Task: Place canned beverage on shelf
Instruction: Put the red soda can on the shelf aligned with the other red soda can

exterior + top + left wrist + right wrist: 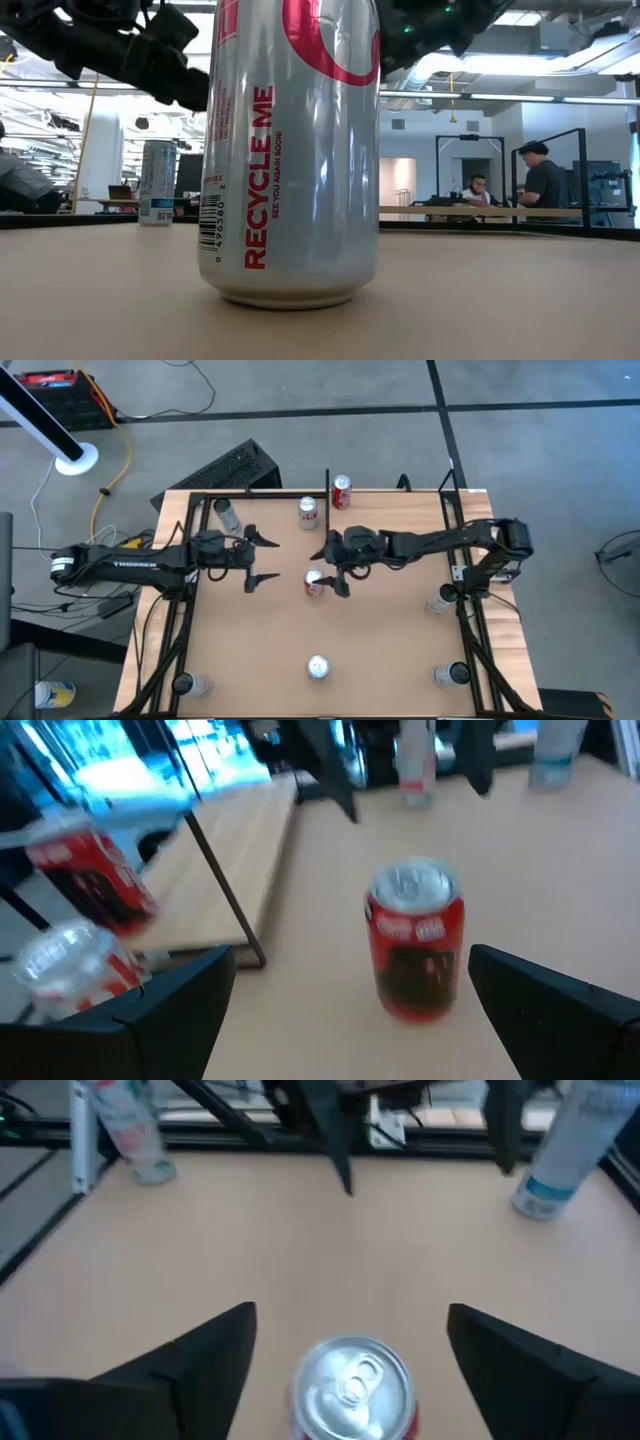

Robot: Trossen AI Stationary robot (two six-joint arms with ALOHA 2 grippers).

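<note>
Red canned beverage (315, 584) upright mid-surface, untouched below wide-open right claw (334, 567), left claw (264, 557) more widely open, empty, nearby; likely best gripped squarely at mid-body, kept vertical, toward far-edge shelf (215, 870).

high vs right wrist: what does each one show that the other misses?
Only the high view: the shelf at the table's far edge with a red can on it, a silver can beside it, another can near the front edge, and the left gripper open and waiting left of centre.

Only the right wrist view: the centre can's pull-tab top, seen close between the dark fingers.

Both: the right gripper, open, above the standing centre can, not clamping it.
</note>
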